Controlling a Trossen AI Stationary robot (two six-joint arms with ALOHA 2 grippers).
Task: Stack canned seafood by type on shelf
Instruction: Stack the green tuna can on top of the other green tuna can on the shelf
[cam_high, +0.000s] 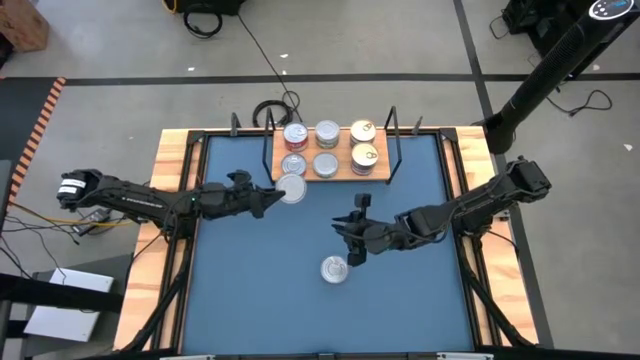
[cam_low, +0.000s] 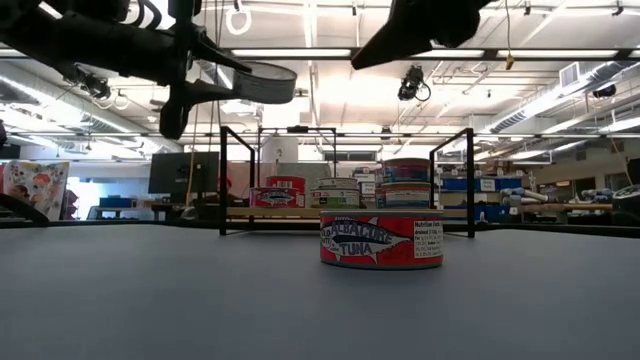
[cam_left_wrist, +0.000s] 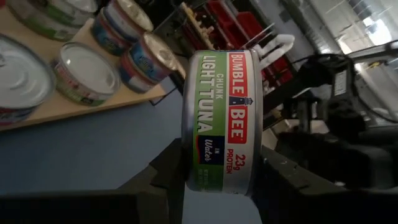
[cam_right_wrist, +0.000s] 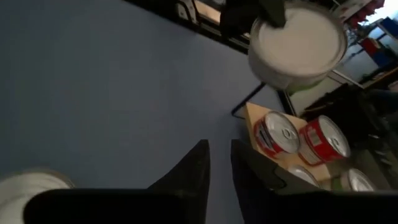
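Blue table; tuna labels in left wrist and low views

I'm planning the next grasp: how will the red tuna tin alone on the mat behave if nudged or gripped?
The red tuna tin sits flat and is low and wide, so it should slide on the mat, not tip. Its metal wall looks rigid, probably slick. Set on edge it could roll. The right gripper hovers beside it.

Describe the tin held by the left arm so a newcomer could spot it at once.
Start at the wooden shelf at the blue table's far edge, then drop to its front left corner. There the left gripper holds a tin in the air, clamped in its jaws. Its label reads Bumble Bee Chunk Light Tuna on green and red, and unlike the shelved tins or the lone tin on the mat, it rests on nothing.
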